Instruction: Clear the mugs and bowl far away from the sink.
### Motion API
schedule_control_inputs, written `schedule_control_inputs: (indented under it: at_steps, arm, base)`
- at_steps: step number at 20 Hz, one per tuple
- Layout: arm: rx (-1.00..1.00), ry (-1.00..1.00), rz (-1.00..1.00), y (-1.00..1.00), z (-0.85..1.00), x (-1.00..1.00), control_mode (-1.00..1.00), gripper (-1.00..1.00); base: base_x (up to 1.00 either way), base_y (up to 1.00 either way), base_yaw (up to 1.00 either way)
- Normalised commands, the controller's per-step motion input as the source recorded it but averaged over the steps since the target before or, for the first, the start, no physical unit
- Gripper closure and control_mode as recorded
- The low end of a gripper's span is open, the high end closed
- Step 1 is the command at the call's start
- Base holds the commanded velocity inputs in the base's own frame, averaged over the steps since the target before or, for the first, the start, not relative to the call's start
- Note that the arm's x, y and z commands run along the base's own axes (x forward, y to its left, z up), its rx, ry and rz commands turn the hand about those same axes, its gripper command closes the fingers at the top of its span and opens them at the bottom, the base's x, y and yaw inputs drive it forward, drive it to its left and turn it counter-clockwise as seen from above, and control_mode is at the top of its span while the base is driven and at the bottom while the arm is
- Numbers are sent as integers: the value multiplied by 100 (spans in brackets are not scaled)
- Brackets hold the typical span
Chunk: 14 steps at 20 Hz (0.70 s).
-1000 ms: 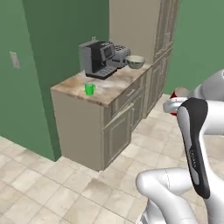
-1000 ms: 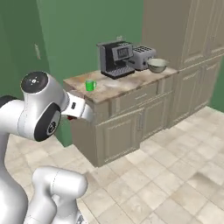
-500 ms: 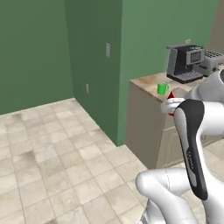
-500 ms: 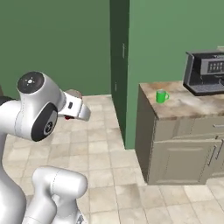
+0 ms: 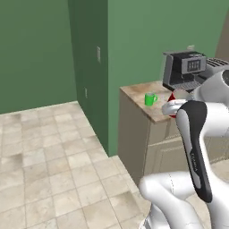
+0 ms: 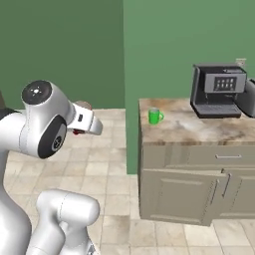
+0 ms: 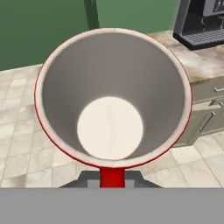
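The pincer [image 7: 112, 181] is closed tight on the red mug [image 7: 113, 94], gripping it low at the handle side, so the hand view looks straight down into the mug's pale inside. In the right base view the red mug [image 6: 79, 130] hangs in the air above open tiled floor [image 6: 99, 149], well apart from the table [image 6: 199, 130]. The green mug [image 6: 155, 116] stands upright near the table's left end, about midway between the front and back edges, handle turned toward the coffee machine [image 6: 219, 89], which sits further right against the green wall [image 6: 164, 45]. Bare marble top lies between them. Broad floor opens left of the cabinet.
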Motion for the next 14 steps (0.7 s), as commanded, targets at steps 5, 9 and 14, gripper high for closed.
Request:
schedule_control_inputs:
  at_steps: [5,9,14]
  arm:
    - [0,0,0,0,0,0,100,100]
    - [0,0,0,0,0,0,100,100]
    - [0,0,0,0,0,0,100,100]
  base:
    - [21,-88,9]
    - [33,-57,0]
    - [22,-74,0]
